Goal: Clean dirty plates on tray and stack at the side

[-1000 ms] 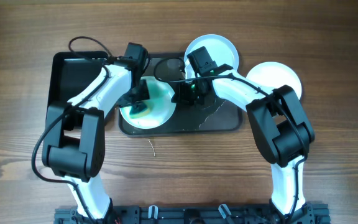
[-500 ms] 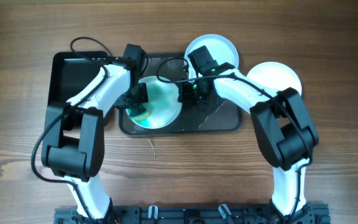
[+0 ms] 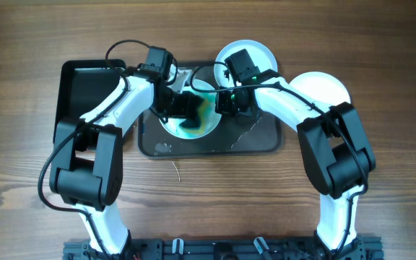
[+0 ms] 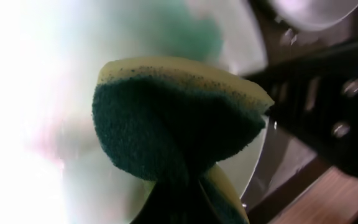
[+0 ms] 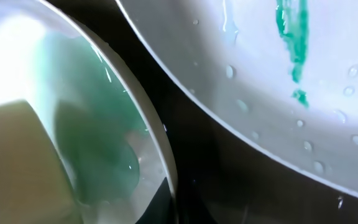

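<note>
A white plate (image 3: 206,124) with a teal smear is over the middle of the dark grey tray (image 3: 255,139). My right gripper (image 3: 226,105) is shut on its right rim; the rim shows in the right wrist view (image 5: 157,143). My left gripper (image 3: 183,108) is shut on a green and yellow sponge (image 4: 179,124) pressed on this plate (image 4: 55,137). A second plate (image 3: 255,54) sits at the tray's back right, with a teal streak (image 5: 291,56) and water drops. A third white plate (image 3: 329,88) lies on the table right of the tray.
A smaller, deeper black tray (image 3: 85,90) stands to the left of the grey tray. Water streaks and a small puddle (image 3: 162,148) lie on the grey tray's floor. Wooden table all around.
The smeared plate has shifted right and toward the back of the tray in my right gripper. My left gripper has moved right with the sponge across the plate.
</note>
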